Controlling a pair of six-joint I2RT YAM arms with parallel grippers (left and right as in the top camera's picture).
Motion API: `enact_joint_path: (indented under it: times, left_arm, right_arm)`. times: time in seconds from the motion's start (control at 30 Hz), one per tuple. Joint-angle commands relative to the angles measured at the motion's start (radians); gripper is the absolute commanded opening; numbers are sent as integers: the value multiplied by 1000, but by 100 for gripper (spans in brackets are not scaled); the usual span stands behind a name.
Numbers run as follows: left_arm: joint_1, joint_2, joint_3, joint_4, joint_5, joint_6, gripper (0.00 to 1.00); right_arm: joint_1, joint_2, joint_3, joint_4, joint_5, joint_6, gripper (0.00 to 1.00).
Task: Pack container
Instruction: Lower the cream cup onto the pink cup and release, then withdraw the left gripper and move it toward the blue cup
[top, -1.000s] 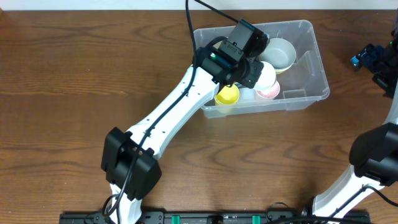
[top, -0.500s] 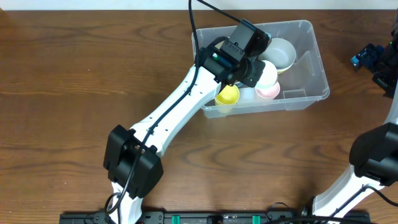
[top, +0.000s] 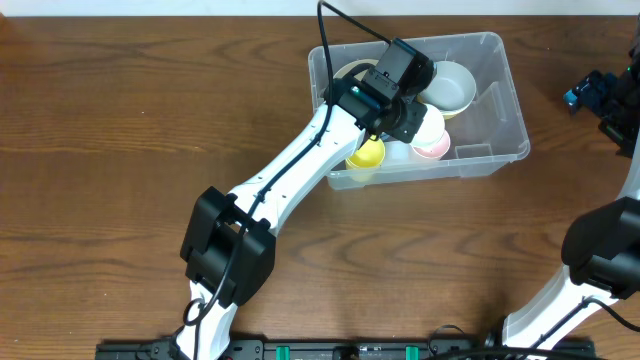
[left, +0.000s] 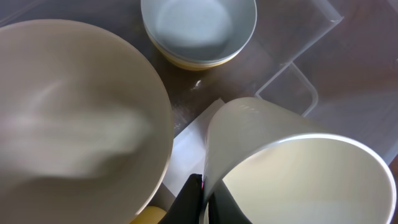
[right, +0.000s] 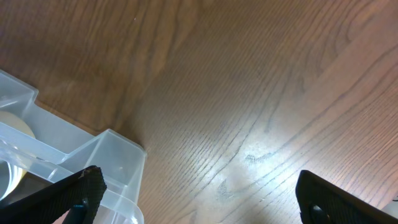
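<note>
The container (top: 512, 100), a clear plastic bin, stands at the back right of the table and shows as a corner in the right wrist view (right: 93, 155). Inside it lie a cream bowl (top: 452, 85), a yellow cup (top: 367, 153) and a pink cup (top: 433, 147). My left gripper (top: 412, 118) reaches down into the bin. In the left wrist view the left gripper (left: 205, 190) is shut on the rim of a cream cup (left: 298, 168), one finger inside and one outside. My right gripper (right: 199, 199) hangs open over bare wood beside the bin.
Close on the left of the held cup is a large cream bowl (left: 74, 112). A grey bowl (left: 199, 28) stacked on a yellowish one sits beyond it. The right arm (top: 600, 250) stands along the table's right edge.
The left arm has swung to the right and its wrist has shifted slightly further into the bin. A beige bowl rim at the bin's back left has come into sight. The right gripper is unchanged.
</note>
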Motion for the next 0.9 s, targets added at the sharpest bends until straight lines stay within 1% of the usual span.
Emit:
enact_joint_path:
  times: [0.0, 0.1, 0.2, 0.5, 0.53, 0.57, 0.63, 0.67, 0.73, 0.77, 0.8, 0.87]
  left_arm:
    - [2, 8, 0, 10, 7, 13, 7]
    - [2, 8, 0, 11, 7, 13, 7]
    - [2, 8, 0, 10, 7, 13, 11]
    - [2, 8, 0, 4, 7, 13, 12]
    - [2, 8, 0, 5, 7, 13, 15]
    - [2, 7, 0, 6, 7, 13, 17]
    - [3, 5, 3, 10, 6, 23, 33]
    - [6, 2, 6, 8, 6, 32, 39]
    - [17, -22, 7, 4, -9, 34, 47]
    - [24, -38, 7, 0, -17, 35, 53]
    - [34, -58, 7, -5, -27, 34, 57]
    - [65, -119, 8, -23, -64, 27, 72]
  right_arm:
    - [-3, -5, -2, -1, 3, 16, 99]
    - [-3, -5, -2, -1, 3, 16, 99]
    - [-3, -5, -2, -1, 3, 16, 99]
    - [-3, -5, -2, -1, 3, 16, 99]
    - [-3, -5, -2, -1, 3, 16, 99]
    - [-3, -5, -2, -1, 3, 16, 99]
    - [-3, -5, -2, -1, 3, 16, 99]
    - [-3, -5, -2, -1, 3, 16, 99]
    - [-3, -5, -2, -1, 3, 16, 99]
    - [-3, -5, -2, -1, 3, 16, 99]
    - [-3, -5, -2, -1, 3, 16, 99]
    - [-3, -5, -2, -1, 3, 16, 99]
